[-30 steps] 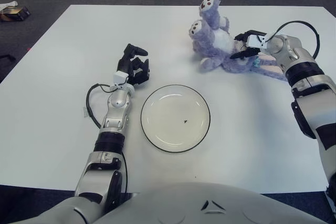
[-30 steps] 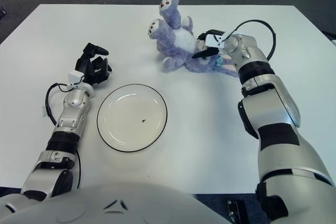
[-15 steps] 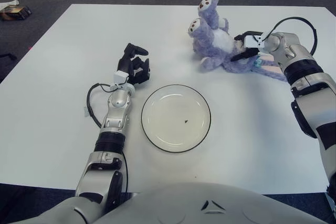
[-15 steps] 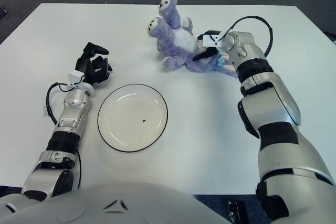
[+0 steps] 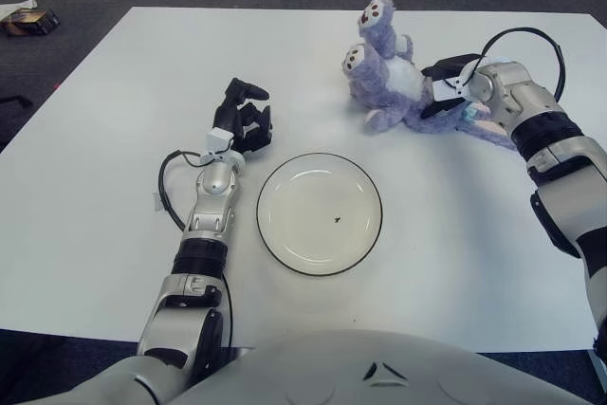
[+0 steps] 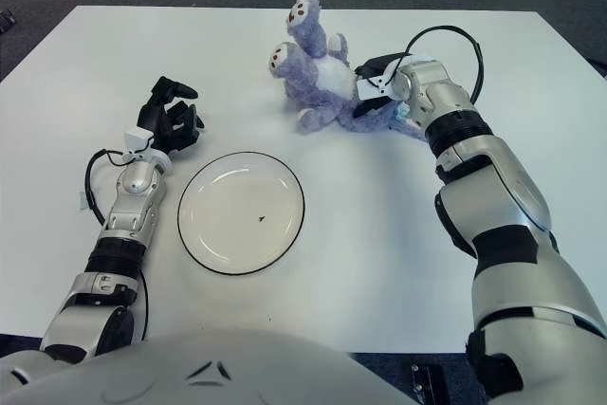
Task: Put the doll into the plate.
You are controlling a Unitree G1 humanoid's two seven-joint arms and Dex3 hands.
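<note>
Doll: purple plush doll (image 5: 389, 78) with white belly and white paw pads, lying on its back on the white rectangular table (image 5: 114, 92), legs raised toward the far edge. It sits immediately ahead of the right hand's fingertips, touching them, and well apart from the plate.

Handling, as you should judge it: light, soft, compressible, not fragile. The pile is likely to give under the fingers, so a shallow pinch on fur alone may slip. Take hold across the torso or at the thick of a limb, where stuffing gives bulk to close on. Expect the loose limbs to droop and trail when you lift; carry high enough to clear the rim.

Plate: round white plate with a thin black rim (image 5: 268, 239), empty but for a small dark speck near the centre. It lies nearer the robot than the right fingers, off to their left, and just right of the left forearm.

Right hand (image 5: 453, 92): dark fingers pressed into the doll's flank and seemingly closing round it; you cannot yet tell whether the grip is complete.

Left hand (image 5: 244, 120): idle, fingers curled together on nothing, showing just beyond the plate's left edge.
</note>
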